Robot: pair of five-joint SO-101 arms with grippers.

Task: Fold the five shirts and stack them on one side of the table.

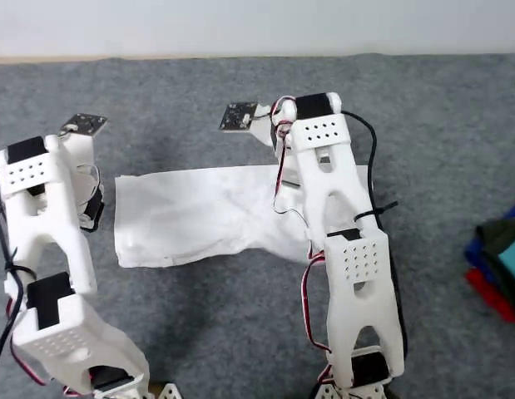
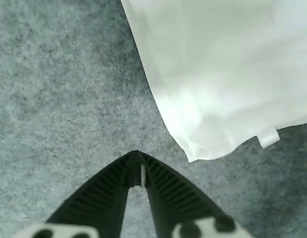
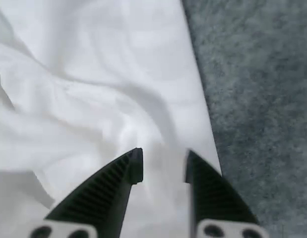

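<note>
While the grey surface (image 1: pixel 440 125) takes up nearly all the high view, the white shirt (image 1: pixel 199 216) lies flat mid-surface as a rough rectangle w/ a few creases. Its right end is hidden under the right arm (image 1: pixel 340 208), which stretches over it. The left arm (image 1: pixel 49 224) stands just beside the shirt's other end, off the cloth. At the surface's far right edge a pile of shirts (image 1: pixel 500 258) w/ dark, blue, red & teal layers is cut off by the frame, so the no. of pieces and how neatly they're folded can't be told. Right gripper (image 3: pixel 163 166): fingers apart, over the white cloth near its edge; whether the tips touch the cloth is unclear. Left gripper (image 2: pixel 137 166): fingers together, over bare surface close to a shirt corner. A small tag (image 2: pixel 268 137) sticks out at that hem.
</note>
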